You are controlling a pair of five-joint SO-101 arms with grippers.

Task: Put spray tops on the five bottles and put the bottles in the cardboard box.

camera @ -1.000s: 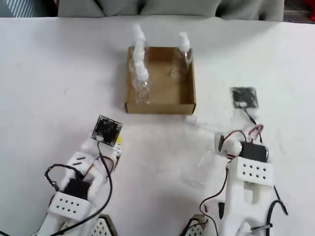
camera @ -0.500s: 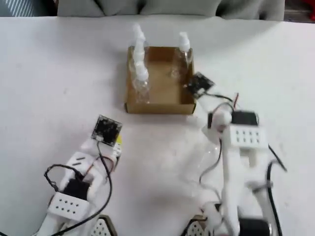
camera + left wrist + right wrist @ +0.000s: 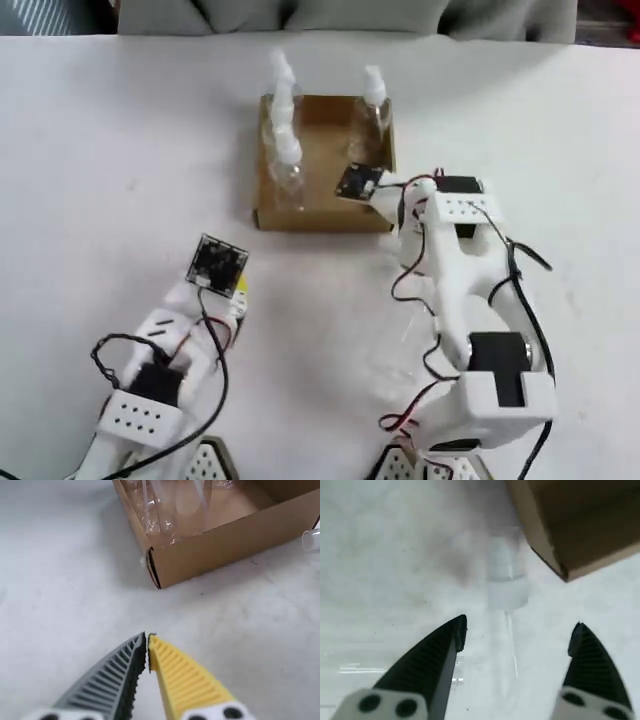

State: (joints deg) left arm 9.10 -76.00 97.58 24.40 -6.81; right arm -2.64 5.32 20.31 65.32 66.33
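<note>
While right hand (image 3: 520, 624) hovers: spread apart, spray top (image 3: 506, 585) on desk (image 3: 120, 150) betw. its fingers, beside cardboard box (image 3: 325, 218) corner, mid-frame.
Left hand (image 3: 148, 639): together, lower left.
Risk: round top may roll/slip on closing; finger could snag box.

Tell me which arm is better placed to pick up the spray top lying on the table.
Right. The right fingers stand open just at the spray top, beside the cardboard box corner. The left fingers are shut, farther from it.
</note>
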